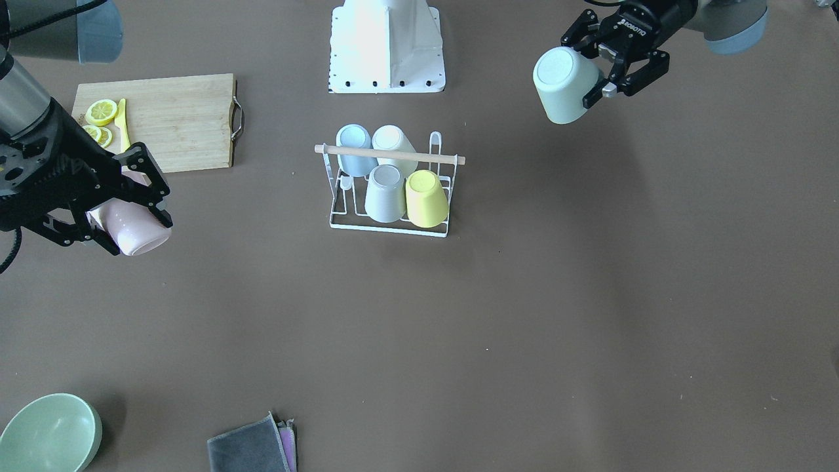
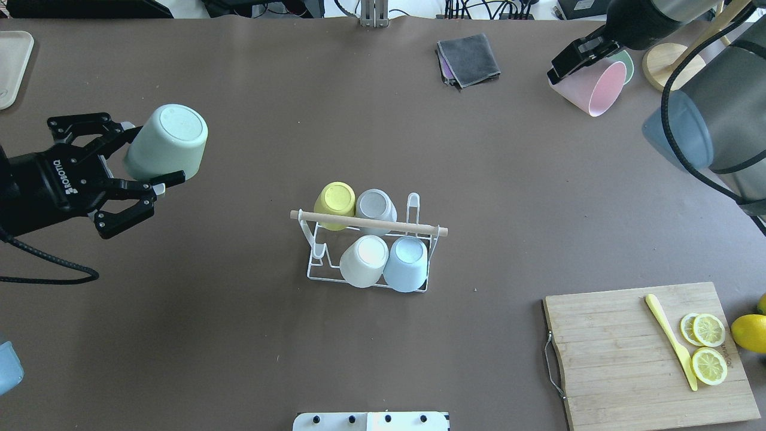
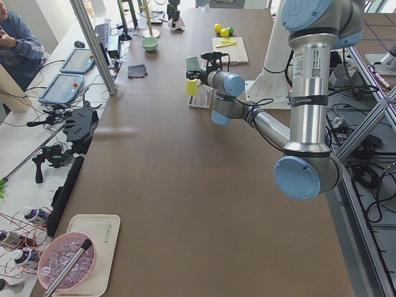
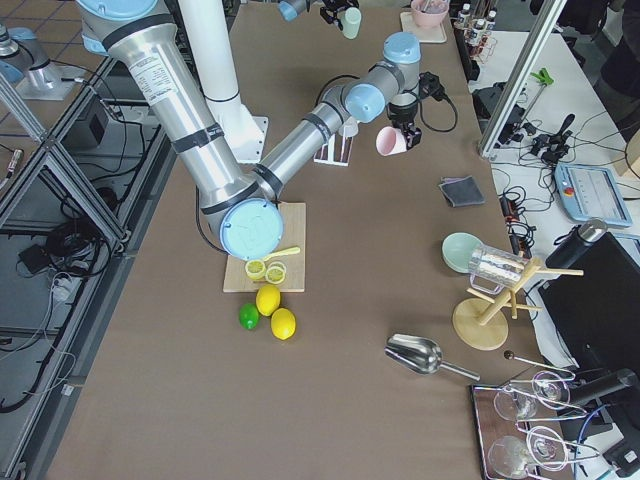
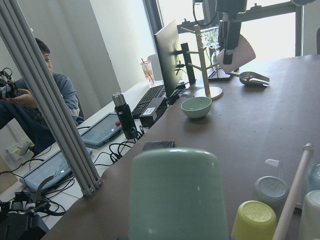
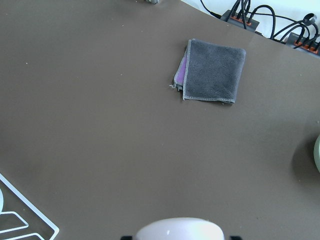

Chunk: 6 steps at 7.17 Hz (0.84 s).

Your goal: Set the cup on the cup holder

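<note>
1. The left gripper squeezes a green cup, at 10 o'clock from the cup holder in the table's middle.
2. The right gripper squeezes a pink cup, at 2 o'clock.
3. Few prongs are free. A crooked cup may bump the yellow cup or tip the holder.

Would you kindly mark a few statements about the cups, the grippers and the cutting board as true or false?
1. The left gripper holds a pale green cup. True.
2. The cup holder carries six cups. False: it carries four, among them a yellow cup and a grey cup.
3. The right gripper holds a pink cup, away from the cup holder. True.
4. The cutting board is bare. False: lemon slices and a yellow knife lie on it.
</note>
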{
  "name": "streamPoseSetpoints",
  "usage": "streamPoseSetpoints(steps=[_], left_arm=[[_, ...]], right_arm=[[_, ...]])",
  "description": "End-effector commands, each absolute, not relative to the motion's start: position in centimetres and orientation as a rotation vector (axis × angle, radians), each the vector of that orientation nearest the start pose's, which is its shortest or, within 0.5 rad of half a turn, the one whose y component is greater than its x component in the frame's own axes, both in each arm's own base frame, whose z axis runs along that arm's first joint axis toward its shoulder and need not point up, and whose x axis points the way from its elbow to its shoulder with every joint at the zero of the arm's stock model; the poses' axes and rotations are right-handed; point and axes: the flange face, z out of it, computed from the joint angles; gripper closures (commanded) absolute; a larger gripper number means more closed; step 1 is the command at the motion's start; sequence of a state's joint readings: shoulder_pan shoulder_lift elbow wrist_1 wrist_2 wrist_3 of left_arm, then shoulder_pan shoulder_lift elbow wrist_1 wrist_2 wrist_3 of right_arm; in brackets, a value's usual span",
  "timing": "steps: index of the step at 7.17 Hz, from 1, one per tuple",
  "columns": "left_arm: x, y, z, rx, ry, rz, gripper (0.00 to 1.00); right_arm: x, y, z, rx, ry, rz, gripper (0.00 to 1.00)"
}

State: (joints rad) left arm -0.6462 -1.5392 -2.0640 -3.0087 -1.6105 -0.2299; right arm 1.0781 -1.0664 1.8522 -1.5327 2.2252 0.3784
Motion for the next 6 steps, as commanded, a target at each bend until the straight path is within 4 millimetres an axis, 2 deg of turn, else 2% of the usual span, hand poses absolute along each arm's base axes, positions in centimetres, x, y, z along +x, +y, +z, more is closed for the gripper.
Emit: streamPoseSetpoints(steps=[1,3,4,6], left_arm=[[26.5,-32.4,29.4,1.667,1.184,0.421,0.34],[29.1,-31.4,30.3,1.704,1.242,0.313,0.34],[31.1,-31.5,31.1,1.713,1.266,0.226,0.34],[34.1,-32.3,31.6,1.723,1.291,0.207,0.34]], right_arm=[[-24.2,-56.4,22.8,0.516,-0.915,-0.381,1.00],[-25.2,-55.2,23.2,0.610,-0.933,-0.365,1.00],[-25.1,-54.9,23.4,0.650,-0.931,-0.361,1.00],[-24.6,-54.5,23.3,0.750,-0.951,-0.345,1.00]])
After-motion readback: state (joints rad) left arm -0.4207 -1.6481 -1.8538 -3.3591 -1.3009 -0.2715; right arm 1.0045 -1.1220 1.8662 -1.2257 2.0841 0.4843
